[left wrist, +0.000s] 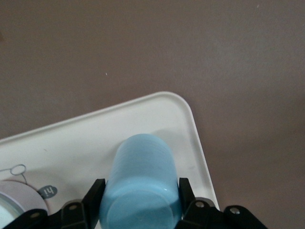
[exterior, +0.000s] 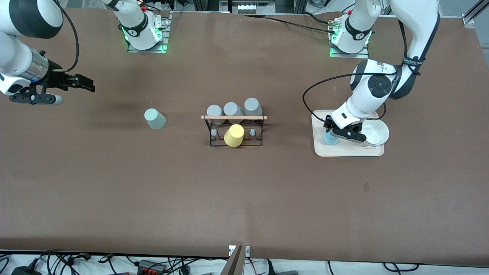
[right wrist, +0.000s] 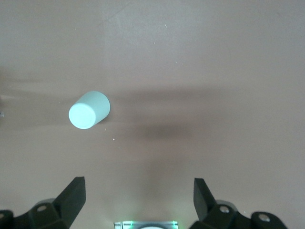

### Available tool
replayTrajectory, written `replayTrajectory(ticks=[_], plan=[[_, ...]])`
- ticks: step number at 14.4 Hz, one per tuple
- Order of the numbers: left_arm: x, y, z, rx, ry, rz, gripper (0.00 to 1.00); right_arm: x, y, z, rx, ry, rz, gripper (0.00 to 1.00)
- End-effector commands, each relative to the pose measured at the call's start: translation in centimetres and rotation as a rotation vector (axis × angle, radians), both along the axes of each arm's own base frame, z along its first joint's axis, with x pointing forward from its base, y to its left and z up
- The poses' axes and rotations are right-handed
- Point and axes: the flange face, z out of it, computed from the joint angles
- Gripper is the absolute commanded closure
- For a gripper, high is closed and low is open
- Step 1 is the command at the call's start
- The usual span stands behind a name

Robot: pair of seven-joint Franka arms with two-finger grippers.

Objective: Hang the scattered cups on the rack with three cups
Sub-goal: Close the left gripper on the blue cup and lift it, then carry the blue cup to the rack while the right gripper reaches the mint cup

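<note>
Left arm bends down over the beige tray (exterior: 345, 151); left gripper (exterior: 331, 131) sits low on it, fingers (left wrist: 94, 194) closed against the light blue cup (left wrist: 142, 191), which rests on the tray beside a white bowl (exterior: 376, 132). Mid-table stands the rack (exterior: 234, 130), bearing a yellow cup (exterior: 234, 135) and three grey cups (exterior: 232, 109). The mint-green cup (exterior: 154, 118) stands toward the right arm's end. Right arm waits, raised; right gripper (exterior: 74, 83) spread wide, empty.

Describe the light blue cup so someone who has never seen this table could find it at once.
Start from the beige tray toward the left arm's end of the table. The light blue cup stands on it beside a white bowl, between the fingers of the left gripper. It is the only blue cup: the mint-green cup sits on bare table, under no gripper.
</note>
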Motion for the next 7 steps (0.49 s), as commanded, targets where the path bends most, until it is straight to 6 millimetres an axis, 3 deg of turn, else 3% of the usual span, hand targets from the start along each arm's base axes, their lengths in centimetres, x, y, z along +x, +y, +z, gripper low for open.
replayTrajectory(ticks=[1,3,4,5,7], plan=[[4.0,-2.9,7.6,-0.001,0.023,-0.03,0.61,-1.5,1.5,0.3,0.011,-0.035,0.025,0.0],[7.0,-5.2,12.3,-0.009,0.068,-0.053,0.61,-1.5,1.5,0.2,0.01,-0.035,0.022,0.0],[7.7,-8.0,14.3,-0.026,0.077,-0.069,0.61,-1.5,1.5,0.2,0.01,-0.035,0.022,0.0],[8.5,-9.6,15.5,-0.039,0.078,-0.027,0.61,-1.5,1.5,0.2,0.011,-0.035,0.025,0.0],[8.4,-14.8,17.1,-0.073,0.067,0.079,0.61,-1.5,1.5,0.1,0.011,-0.034,0.025,0.0]])
